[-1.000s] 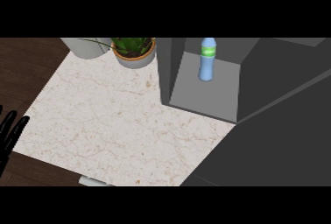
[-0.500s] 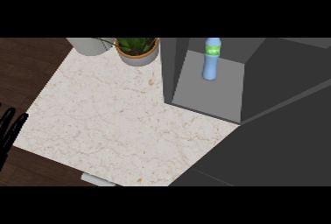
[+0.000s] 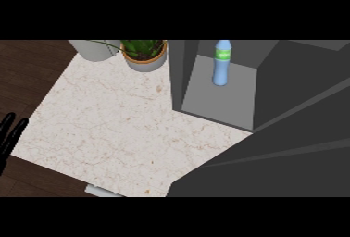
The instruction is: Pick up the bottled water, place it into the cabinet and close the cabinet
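The bottle (image 3: 221,63) stands upright inside the open cabinet (image 3: 219,99), in the upper right part of the frame, on the cabinet's grey floor near its back wall. It is pale blue with a green label band near the top, and nothing touches it. The cabinet's dark side wall rises at the bottle's left, and a large dark grey panel (image 3: 287,157), which seems to be the cabinet's door though I cannot tell for sure, fills the lower right of the frame and covers part of the table (image 3: 116,125). The table's marbled white top spreads across the middle and left. At its upper edge stands a potted plant (image 3: 143,53) with green leaves, and just left of it a grey pot (image 3: 94,48), partly cut off. At the far left edge, low in the frame, the left robot hand (image 3: 11,132) shows only as straight black fingers pointing up, open and holding nothing, well apart from the bottle. The right robot hand is out of sight.
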Action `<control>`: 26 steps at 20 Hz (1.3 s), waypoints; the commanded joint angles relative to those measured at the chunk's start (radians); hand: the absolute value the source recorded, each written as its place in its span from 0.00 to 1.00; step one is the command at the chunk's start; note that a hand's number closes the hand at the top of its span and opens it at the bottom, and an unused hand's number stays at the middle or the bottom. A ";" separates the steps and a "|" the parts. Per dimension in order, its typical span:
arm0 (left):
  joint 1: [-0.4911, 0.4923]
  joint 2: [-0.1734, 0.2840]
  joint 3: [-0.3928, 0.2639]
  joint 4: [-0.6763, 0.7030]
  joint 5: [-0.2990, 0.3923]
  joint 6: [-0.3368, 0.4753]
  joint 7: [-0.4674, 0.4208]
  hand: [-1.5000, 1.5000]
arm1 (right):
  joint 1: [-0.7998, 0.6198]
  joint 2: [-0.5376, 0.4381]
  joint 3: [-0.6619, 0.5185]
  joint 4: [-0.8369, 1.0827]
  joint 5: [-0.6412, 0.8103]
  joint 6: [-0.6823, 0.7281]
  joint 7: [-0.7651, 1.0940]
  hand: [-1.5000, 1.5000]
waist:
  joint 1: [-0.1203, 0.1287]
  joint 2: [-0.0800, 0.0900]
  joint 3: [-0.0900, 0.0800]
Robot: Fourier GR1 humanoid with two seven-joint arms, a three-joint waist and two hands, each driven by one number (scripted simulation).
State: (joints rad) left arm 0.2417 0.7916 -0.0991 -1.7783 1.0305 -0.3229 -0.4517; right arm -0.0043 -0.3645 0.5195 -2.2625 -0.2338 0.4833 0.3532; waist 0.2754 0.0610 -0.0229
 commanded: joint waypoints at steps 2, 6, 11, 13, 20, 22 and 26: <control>-0.006 0.000 0.003 0.006 0.011 -0.006 0.006 0.00 | -0.173 0.095 -0.023 0.153 0.022 -0.083 0.116 1.00 | -0.001 -0.007 0.003; -0.004 0.003 0.008 0.021 0.007 -0.015 0.004 0.00 | -0.296 0.155 -0.055 0.272 0.007 -0.114 0.180 1.00 | -0.005 -0.009 0.006; -0.013 -0.013 0.011 0.043 0.011 -0.007 -0.001 0.00 | -0.500 0.286 -0.080 0.478 0.015 -0.183 0.248 1.00 | -0.028 -0.013 0.011; -0.003 -0.009 0.012 0.051 0.012 -0.016 0.001 0.00 | -0.585 0.327 -0.122 0.568 0.029 -0.225 0.272 1.00 | -0.031 -0.016 0.012; 0.010 -0.017 0.028 0.069 0.018 -0.029 -0.012 0.00 | -0.839 0.363 -0.245 0.845 0.135 -0.463 0.205 1.00 | -0.058 -0.020 0.016; 0.025 -0.017 0.037 0.062 0.033 -0.023 -0.008 0.00 | -0.896 0.363 -0.284 0.932 0.143 -0.494 0.166 1.00 | -0.066 -0.020 0.019; 0.032 -0.017 0.041 0.071 0.032 -0.043 -0.012 0.00 | -0.971 0.364 -0.322 1.029 0.119 -0.552 0.144 1.00 | -0.082 -0.019 0.019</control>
State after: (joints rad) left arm 0.2612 0.7787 -0.0585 -1.7057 1.0565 -0.3547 -0.4629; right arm -0.8227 0.0007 0.3095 -1.3932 -0.1432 0.0178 0.5649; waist 0.1978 0.0316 -0.0012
